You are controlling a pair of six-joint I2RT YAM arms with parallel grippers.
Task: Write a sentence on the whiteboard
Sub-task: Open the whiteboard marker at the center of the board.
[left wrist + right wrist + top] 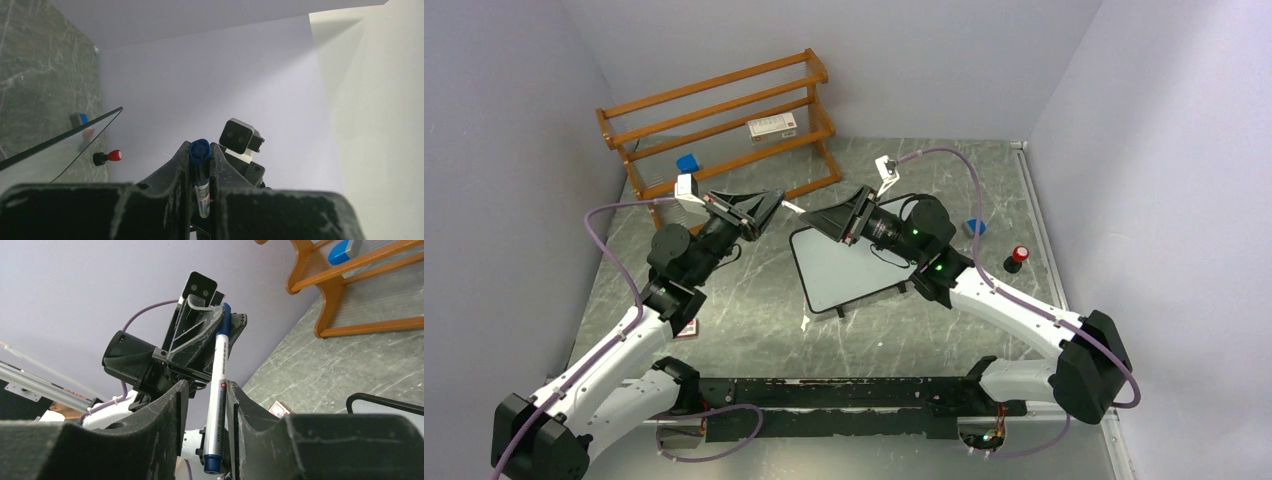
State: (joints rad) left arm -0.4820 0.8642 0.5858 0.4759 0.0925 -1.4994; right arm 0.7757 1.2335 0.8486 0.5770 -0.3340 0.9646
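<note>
A white marker (pixel 793 208) with blue ends spans the gap between my two grippers above the table. My left gripper (pixel 200 146) is shut on its blue cap end (pixel 200 151). My right gripper (pixel 207 385) stands open around the marker's white barrel (pixel 218 375): the barrel rests against one finger (pixel 240 400), and a gap shows at the other. The whiteboard (pixel 854 272) stands tilted under the right arm. The part of it that shows is plain white. The sentence is out of view.
A wooden rack (pixel 724 120) stands at the back left with a white box (pixel 771 126) and a blue block (pixel 687 162). A red-capped black item (pixel 1016 258) and a blue eraser (pixel 975 227) lie right of the board. A small card (pixel 686 328) sits by the left arm.
</note>
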